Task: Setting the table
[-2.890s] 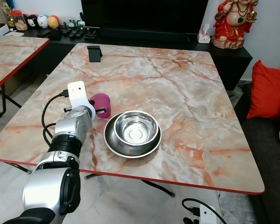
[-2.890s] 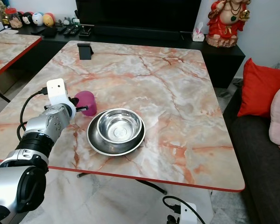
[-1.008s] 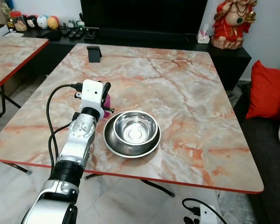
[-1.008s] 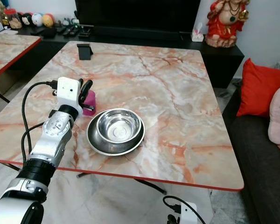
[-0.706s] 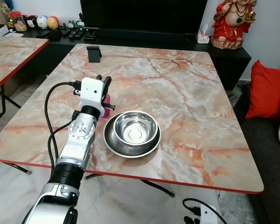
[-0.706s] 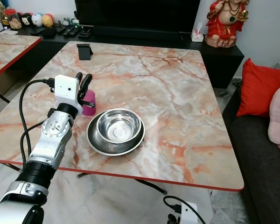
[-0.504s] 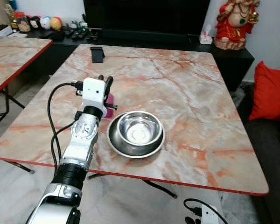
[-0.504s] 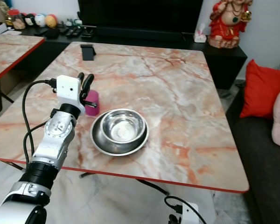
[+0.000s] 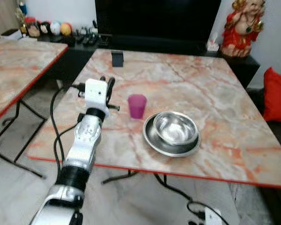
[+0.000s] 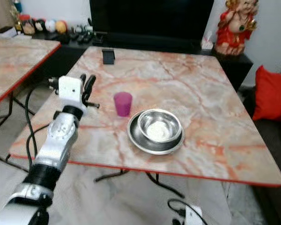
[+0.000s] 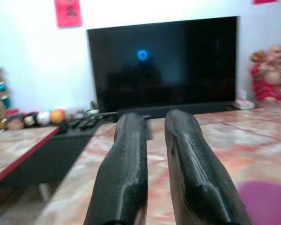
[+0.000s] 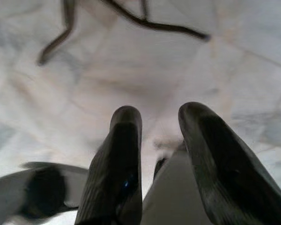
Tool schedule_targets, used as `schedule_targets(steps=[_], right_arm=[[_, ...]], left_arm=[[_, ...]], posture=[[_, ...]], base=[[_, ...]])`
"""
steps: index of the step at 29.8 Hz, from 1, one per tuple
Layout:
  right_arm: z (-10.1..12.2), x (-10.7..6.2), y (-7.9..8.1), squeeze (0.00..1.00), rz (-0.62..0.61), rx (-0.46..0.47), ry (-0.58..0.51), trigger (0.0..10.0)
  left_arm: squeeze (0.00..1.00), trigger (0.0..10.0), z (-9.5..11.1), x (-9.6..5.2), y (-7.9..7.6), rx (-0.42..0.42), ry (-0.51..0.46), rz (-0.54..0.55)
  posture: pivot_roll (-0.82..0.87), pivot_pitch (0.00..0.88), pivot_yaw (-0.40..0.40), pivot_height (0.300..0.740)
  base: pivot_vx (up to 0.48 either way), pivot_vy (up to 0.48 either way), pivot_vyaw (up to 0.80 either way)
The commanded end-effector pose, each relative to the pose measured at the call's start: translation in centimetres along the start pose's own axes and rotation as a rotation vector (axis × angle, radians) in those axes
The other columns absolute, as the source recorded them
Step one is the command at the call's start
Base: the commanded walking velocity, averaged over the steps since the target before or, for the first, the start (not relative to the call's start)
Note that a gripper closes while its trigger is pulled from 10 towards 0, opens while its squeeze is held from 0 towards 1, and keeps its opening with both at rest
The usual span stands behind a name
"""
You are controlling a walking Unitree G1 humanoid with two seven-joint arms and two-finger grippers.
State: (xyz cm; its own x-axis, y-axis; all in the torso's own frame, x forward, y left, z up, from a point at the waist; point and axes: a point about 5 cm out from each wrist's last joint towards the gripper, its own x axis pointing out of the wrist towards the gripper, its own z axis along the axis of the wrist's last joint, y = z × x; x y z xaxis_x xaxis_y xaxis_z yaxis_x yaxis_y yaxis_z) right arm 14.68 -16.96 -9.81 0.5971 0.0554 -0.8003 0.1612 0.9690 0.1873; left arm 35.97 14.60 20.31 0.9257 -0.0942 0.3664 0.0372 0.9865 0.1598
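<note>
Your right gripper (image 12: 154,150) hangs idle over the pale floor (image 12: 131,70) with its two fingers spread apart and nothing between them. Your left gripper (image 9: 107,88) is raised above the marble table's (image 9: 225,112) left edge, fingers pointing up and away from you, drawn almost together around nothing, a narrow slit left between the tips. The purple cup (image 9: 136,106) stands upright just beside that gripper toward the table's middle, apart from the fingers. Right of the cup, close to the near edge, you have a steel bowl (image 9: 175,128) sitting inside a wider steel dish (image 9: 165,146). A small black stand (image 9: 117,58) sits at the far edge. Beyond the table you see a dark television (image 9: 157,21) and a red figurine (image 9: 243,23) off the far right corner
</note>
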Motion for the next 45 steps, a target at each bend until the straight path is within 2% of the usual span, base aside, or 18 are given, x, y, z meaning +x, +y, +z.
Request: schedule_targets(steps=[1,11,14,25,34,45], right_arm=[[0.7,0.0,-0.7,0.00,-0.020,-0.004,-0.022,10.0],[0.7,0.0,-0.7,0.00,-0.018,-0.009,-0.021,10.0],[0.8,0.0,-0.7,0.00,-0.015,-0.038,-0.021,10.0],[0.9,0.0,-0.7,0.00,-0.012,-0.039,-0.020,10.0],[0.8,0.0,-0.7,0.00,-0.013,-0.025,-0.019,10.0],[0.8,0.0,-0.7,0.00,-0.011,-0.025,-0.018,10.0]], left_arm=[[0.00,10.0,0.8,0.4,-0.5,-0.001,-0.030,-0.005],[0.00,10.0,0.8,0.1,0.2,0.007,-0.025,0.031],[0.00,10.0,0.8,0.1,0.3,0.009,-0.024,0.042],[0.00,10.0,0.8,0.0,0.3,0.010,-0.019,0.053],[0.00,10.0,0.7,-0.1,0.6,0.015,-0.016,0.064],[0.00,10.0,0.2,-0.7,2.4,0.038,0.004,0.141]], posture=[[0.06,0.000,-0.037,0.740],[0.07,0.000,-0.039,0.740],[0.07,0.000,-0.040,0.740],[0.07,0.000,-0.041,0.740],[0.08,0.000,-0.040,0.740],[0.08,0.000,-0.039,0.740]], base=[[0.000,0.480,0.00],[0.000,0.480,0.00],[0.000,0.480,0.00],[0.000,0.480,0.71],[0.000,0.480,0.00],[0.000,0.480,0.00]])
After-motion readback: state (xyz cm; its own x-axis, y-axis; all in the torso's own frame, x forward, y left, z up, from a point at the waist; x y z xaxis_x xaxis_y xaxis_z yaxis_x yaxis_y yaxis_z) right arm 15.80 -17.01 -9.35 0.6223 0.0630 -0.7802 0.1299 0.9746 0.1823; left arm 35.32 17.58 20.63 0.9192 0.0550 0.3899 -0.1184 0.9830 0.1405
